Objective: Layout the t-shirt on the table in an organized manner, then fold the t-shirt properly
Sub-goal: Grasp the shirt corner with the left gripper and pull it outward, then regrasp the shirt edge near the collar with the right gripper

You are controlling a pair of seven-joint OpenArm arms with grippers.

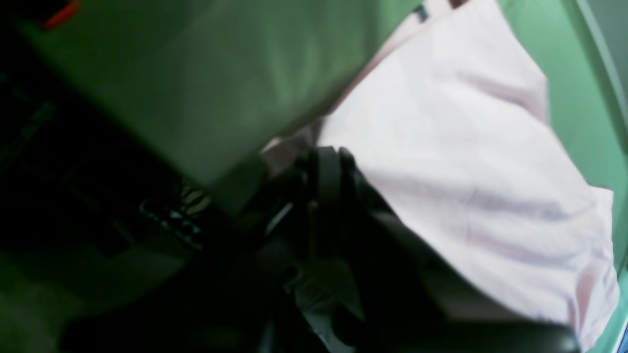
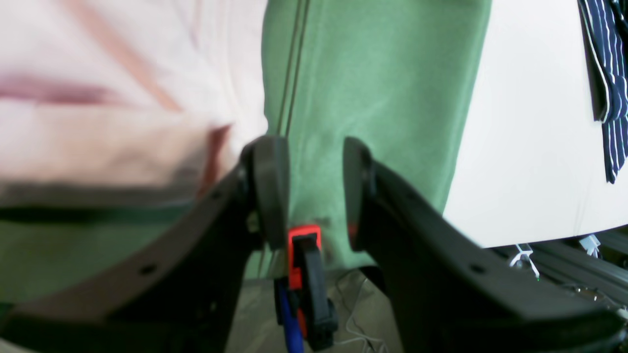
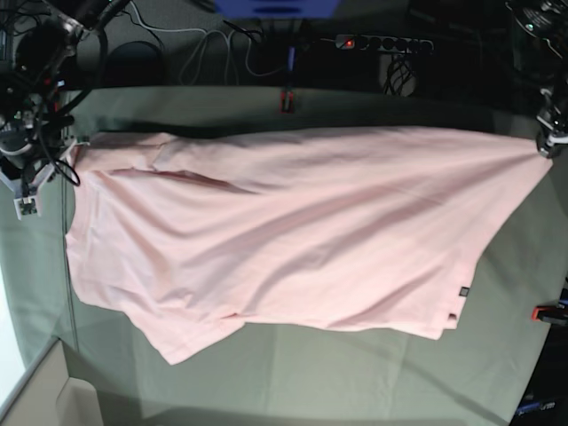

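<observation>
A: Start with the big things. How does the table (image 3: 293, 373) look?

B: Wide and green, with the t-shirt (image 3: 293, 222) spread across most of it, plain side up; no lettering shows. It runs from the far-left corner out to the right edge, and the cloth looks drawn taut along the far side.

A: So is the laying-out done?

B: Nearly, I judge. The body is mostly flat, but soft ridges cross it, the near-left part sags into a loose flap, and the near-right hem corner is tucked under itself. No fold has been made, so the whole folding stage is left.

A: And the left gripper (image 1: 326, 166)?

B: At the scene's right edge, closed tight on a corner of the t-shirt; the left wrist view shows pink cloth bunching at its dark tips.

A: The right gripper (image 2: 306, 186)?

B: At the far left, by the shirt's edge. Its jaws stand partly apart with only green table cover and a red clamp (image 2: 304, 245) between them; the pink cloth lies just beside one finger, not pinched.
</observation>
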